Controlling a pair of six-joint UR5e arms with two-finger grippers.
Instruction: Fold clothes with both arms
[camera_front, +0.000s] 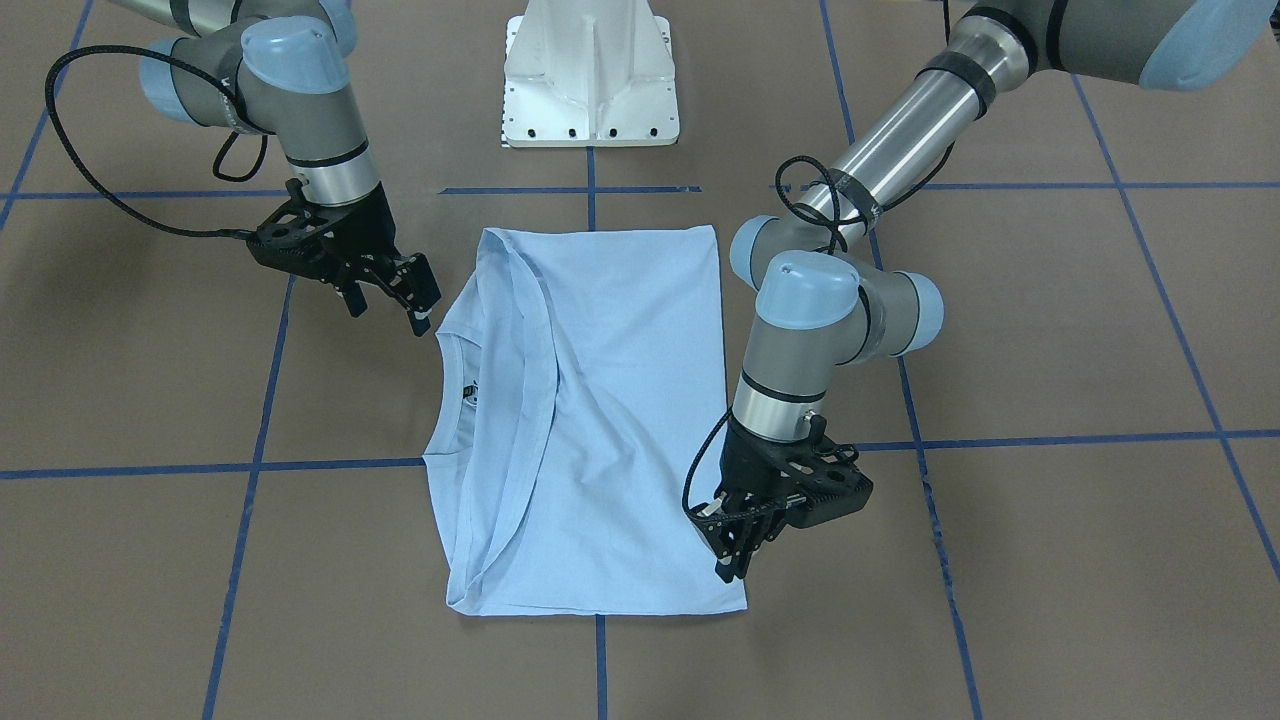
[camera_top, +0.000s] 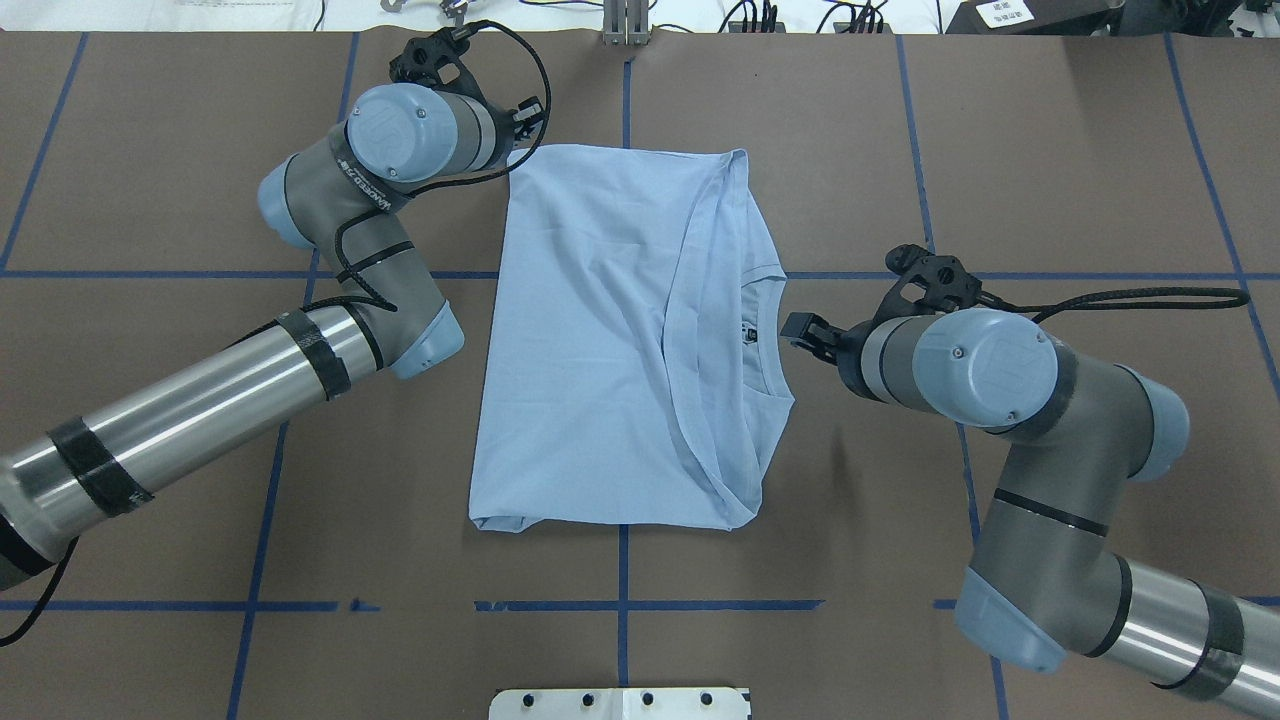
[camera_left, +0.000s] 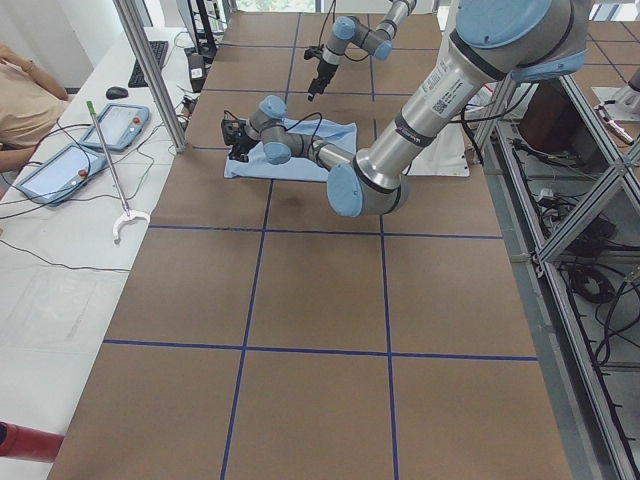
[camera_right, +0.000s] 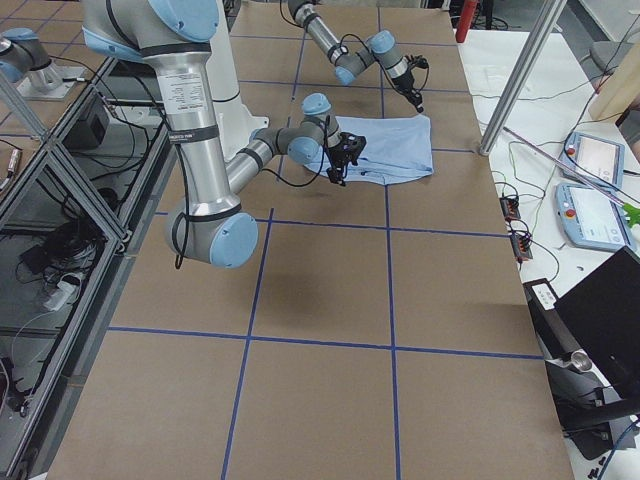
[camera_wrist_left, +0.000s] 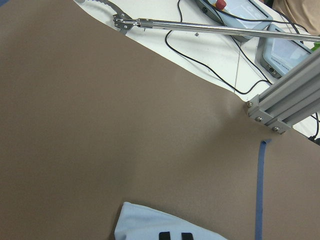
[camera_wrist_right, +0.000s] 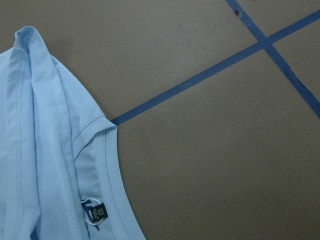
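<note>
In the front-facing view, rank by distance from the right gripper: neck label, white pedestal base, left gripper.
1. Neck label, just below the right gripper.
2. White pedestal base, top centre.
3. Left gripper, lower right.

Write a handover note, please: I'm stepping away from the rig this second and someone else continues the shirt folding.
Left claw: looks shut and empty, low at the T-shirt hem corner on the operators' side.
Right claw: open, empty, hovering just off the collar.
T-shirt: flat mid-table, collar toward the robot's right, hem toward its left.
Done: both sides folded inward into a long rectangle.
Left: probably the crosswise fold, hem end over to collar end.
</note>
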